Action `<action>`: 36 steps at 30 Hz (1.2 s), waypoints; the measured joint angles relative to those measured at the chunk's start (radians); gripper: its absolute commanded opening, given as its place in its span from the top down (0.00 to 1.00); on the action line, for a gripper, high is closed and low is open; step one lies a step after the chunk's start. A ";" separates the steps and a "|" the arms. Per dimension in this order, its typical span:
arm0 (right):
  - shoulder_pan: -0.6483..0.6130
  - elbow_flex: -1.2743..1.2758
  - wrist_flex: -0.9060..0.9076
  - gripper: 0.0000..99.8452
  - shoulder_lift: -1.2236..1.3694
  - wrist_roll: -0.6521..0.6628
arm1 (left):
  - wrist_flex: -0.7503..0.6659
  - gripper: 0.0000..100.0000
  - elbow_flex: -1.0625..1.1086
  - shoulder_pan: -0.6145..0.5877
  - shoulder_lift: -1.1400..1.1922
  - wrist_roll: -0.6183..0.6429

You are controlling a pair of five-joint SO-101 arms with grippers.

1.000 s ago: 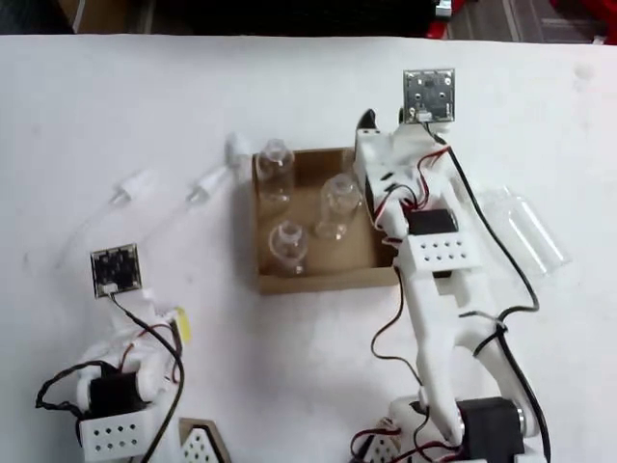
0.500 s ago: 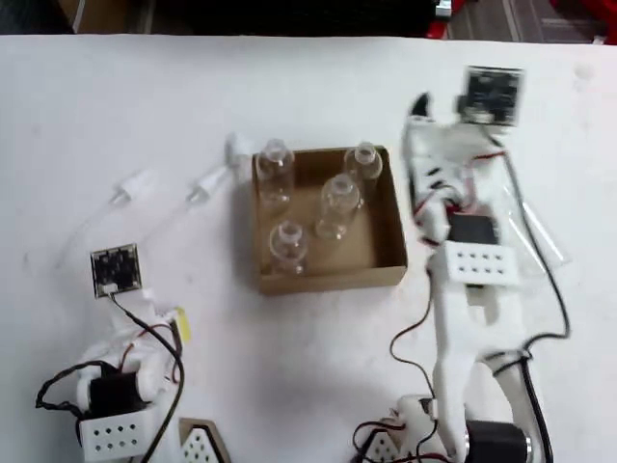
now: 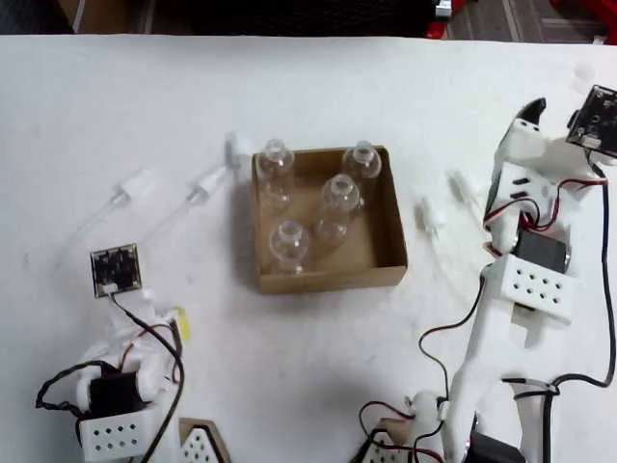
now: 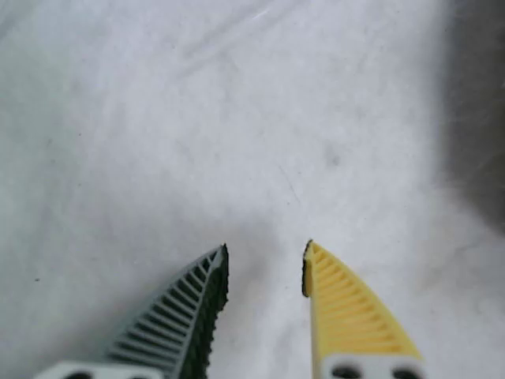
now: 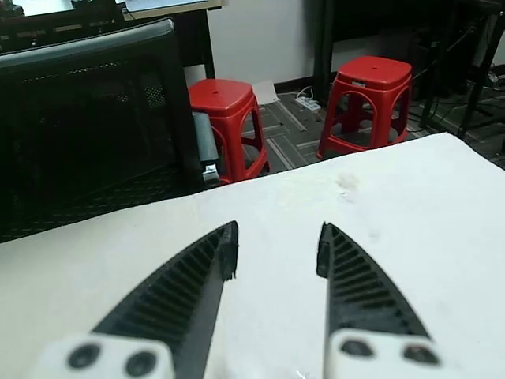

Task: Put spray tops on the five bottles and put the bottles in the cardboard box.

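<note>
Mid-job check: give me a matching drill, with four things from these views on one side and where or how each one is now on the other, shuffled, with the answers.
Things
1. bottles
2. spray tops
3. left gripper
4. right gripper

Places or states
A. open, aimed past the table's far edge toward the red stools
B. standing inside the cardboard box
C. open, with one yellow finger, over bare table
D. lying on the table outside the box

Pairs: 1-B, 2-D, 3-C, 4-A
</note>
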 measured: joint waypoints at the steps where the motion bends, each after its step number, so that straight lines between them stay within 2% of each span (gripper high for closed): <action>1: 0.000 0.000 0.015 0.86 0.000 0.000 | 0.000 0.85 0.000 0.000 0.000 0.000; 7: 0.000 -0.115 0.218 0.86 0.000 0.121 | 0.000 0.85 0.000 0.000 0.000 0.000; 11: -0.002 -0.207 0.330 0.86 -0.002 0.155 | 0.000 0.85 0.000 0.000 0.000 0.000; 27: -0.002 -0.241 0.354 0.86 0.017 0.158 | 0.000 0.85 0.000 0.000 0.000 0.000; 31: 0.003 -0.353 0.437 0.86 0.130 0.158 | 0.000 0.85 0.000 0.000 0.000 0.000; 36: 0.014 -0.621 0.626 0.86 0.381 0.158 | 0.000 0.85 0.000 0.000 0.000 0.000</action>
